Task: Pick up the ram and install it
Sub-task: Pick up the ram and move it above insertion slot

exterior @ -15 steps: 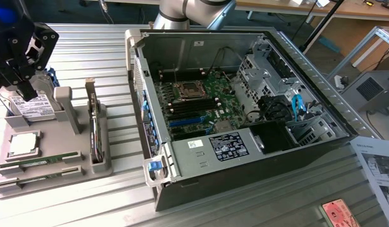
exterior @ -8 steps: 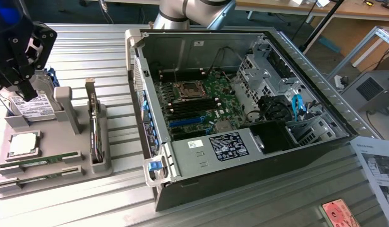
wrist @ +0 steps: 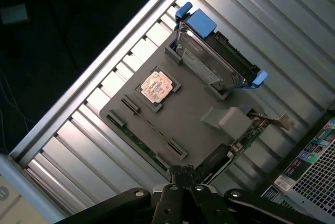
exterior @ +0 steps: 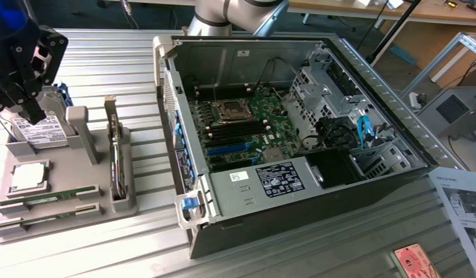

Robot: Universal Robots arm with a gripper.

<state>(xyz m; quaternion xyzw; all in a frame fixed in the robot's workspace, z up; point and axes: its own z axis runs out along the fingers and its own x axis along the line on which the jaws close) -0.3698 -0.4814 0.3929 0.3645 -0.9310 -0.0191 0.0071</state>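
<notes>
grey tray [wrist: 196, 110] on ribbed metal table [wrist: 78, 145], with hard drive [wrist: 209, 62], cpu [wrist: 156, 87], ram sticks [wrist: 140, 141]

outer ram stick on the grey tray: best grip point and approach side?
Pinch the ram at mid-length across its two flat faces, coming straight down from above. It stands on its long edge in the tray with both ends seated in holders, so only the middle of the top edge is free. From the side, the neighbouring stick and tray are in the way.
</notes>
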